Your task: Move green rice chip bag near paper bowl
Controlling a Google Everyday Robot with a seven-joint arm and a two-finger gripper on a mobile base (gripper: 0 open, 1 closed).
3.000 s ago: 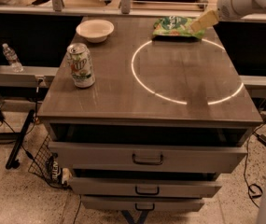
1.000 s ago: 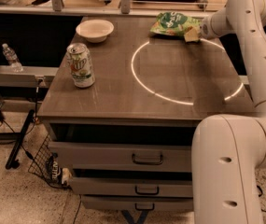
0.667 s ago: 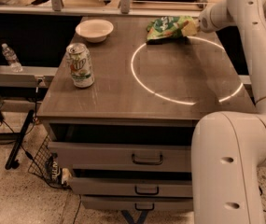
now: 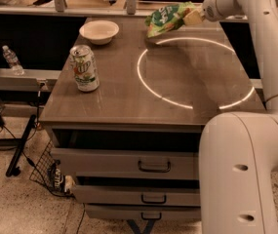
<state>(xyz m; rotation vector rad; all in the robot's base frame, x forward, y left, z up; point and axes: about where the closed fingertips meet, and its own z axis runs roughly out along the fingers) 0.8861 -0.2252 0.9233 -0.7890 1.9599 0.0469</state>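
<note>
The green rice chip bag (image 4: pixel 167 18) hangs in the air above the far middle of the tabletop, tilted, with white lettering showing. My gripper (image 4: pixel 193 16) is shut on the bag's right end and holds it clear of the table. The paper bowl (image 4: pixel 99 31) sits on the table at the far left, a short way left of the bag and lower than it.
A green-and-white soda can (image 4: pixel 85 68) stands upright near the table's left edge. A bright ring of light (image 4: pixel 195 72) lies on the brown tabletop (image 4: pixel 124 96). My arm's white base (image 4: pixel 241 174) fills the front right. Drawers are below the front edge.
The gripper closed on the bag, lifted it off the table and carried it left toward the bowl. The bowl and can have not moved.
</note>
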